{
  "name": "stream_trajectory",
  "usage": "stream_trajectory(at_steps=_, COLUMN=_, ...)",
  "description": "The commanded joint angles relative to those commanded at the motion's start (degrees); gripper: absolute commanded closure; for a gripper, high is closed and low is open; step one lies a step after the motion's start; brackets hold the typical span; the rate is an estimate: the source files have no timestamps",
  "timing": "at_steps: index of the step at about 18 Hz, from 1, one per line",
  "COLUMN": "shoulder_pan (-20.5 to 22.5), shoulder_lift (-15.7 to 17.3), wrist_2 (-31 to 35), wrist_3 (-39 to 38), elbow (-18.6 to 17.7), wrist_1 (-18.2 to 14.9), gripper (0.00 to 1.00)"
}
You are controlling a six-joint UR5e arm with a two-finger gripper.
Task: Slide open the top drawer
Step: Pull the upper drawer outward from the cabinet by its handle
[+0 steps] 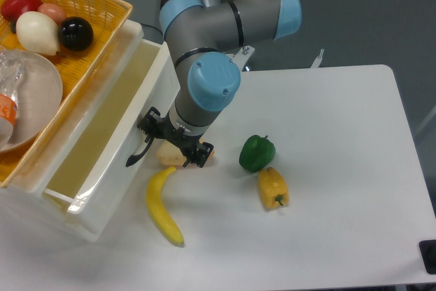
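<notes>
Glossy white plastic top drawer [102,161] stands well out from the cabinet at left, interior exposed. Black two-finger gripper [151,142] open at its curved black handle [142,149]. Recommend a straight, level pull, clear of the yellow banana [162,206]

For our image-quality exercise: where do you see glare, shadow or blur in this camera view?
Camera view: sharp overall, even overhead light; soft glare on the arm's blue caps; faint shadows beside the banana and peppers; the gripper at the top drawer handle is dark, detail lost.
</notes>
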Motion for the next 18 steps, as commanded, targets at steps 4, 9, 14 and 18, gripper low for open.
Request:
stream_trajectory(at_steps=4, shoulder_pan=0.2, shoulder_lift=-0.2, wrist_2=0.0, wrist_3=0.0, elbow=0.5, wrist_1=0.0, gripper=0.00)
stream_trajectory(at_steps=9, shoulder_pan=0.6, shoulder_lift=0.0, wrist_2=0.0, wrist_3=0.0, elbow=0.7, wrist_1=-0.1, gripper=0.00)
stream_trajectory(at_steps=14, shoulder_pan=1.2, shoulder_lift=0.0, wrist_2=0.0, wrist_3=0.1, elbow=1.4, wrist_1=-0.1, gripper=0.00)
stream_trajectory(at_steps=18, shoulder_pan=1.7, shoulder_lift=0.0, wrist_2=0.0, wrist_3=0.1, elbow=1.7, wrist_1=-0.1, gripper=0.00)
